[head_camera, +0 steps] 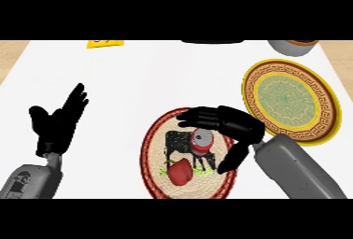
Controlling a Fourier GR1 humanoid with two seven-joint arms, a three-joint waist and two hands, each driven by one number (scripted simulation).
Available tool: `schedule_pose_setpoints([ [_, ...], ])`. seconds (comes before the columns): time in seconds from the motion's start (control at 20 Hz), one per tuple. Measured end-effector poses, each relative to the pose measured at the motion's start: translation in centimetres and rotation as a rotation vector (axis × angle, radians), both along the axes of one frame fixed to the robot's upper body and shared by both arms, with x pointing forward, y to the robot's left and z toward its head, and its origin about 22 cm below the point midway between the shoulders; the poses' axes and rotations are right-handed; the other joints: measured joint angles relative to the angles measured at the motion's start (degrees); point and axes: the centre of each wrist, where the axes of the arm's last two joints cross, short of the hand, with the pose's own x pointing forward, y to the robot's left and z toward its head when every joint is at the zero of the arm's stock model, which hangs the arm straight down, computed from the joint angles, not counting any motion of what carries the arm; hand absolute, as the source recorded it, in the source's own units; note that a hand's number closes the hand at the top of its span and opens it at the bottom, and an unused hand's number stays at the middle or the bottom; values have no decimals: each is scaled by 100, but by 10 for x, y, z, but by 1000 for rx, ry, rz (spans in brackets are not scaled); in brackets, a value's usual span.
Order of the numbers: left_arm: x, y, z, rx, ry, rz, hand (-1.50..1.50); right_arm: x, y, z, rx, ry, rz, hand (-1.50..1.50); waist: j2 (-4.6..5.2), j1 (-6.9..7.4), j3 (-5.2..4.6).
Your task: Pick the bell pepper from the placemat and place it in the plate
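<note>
A red bell pepper (180, 171) lies on the near part of a round woven placemat (153, 154) that has a red rim and a cow picture. My right hand (224, 123) hovers over the mat's far right part with fingers bent and thumb spread, closed on nothing. Just below its fingers sits a small red object with a grey round top (202, 140), about a hand's width beyond the pepper. The yellow plate (324, 100) with a green patterned centre lies to the right of the mat, with nothing on it.
My left hand (59, 123) rests open at the left, fingers up. At the far edge are a yellow item (105, 43), a dark object (212, 42) and a grey pot (293, 46). White counter stretches between my left hand and the mat.
</note>
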Motion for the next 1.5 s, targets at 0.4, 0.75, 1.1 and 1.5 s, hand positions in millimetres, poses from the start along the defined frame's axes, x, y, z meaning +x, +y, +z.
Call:
schedule_pose_setpoints([
  [0.4,1,5,3,3,6,4,0,-19,23,11,-208,-44,26,-150,-13,-37,-3],
  [0.75,-3,7,2,-1,2,6,0,-33,41,17,-390,-138,5,-150,-14,-32,-2],
  [1.1,-1,6,-2,4,3,4,0,-43,66,13,-549,-194,-7,-150,-7,-29,-2],
  [1.5,-1,2,-5,8,2,1,0,-47,93,6,-647,-200,-7,-150,-6,-23,-1],
])
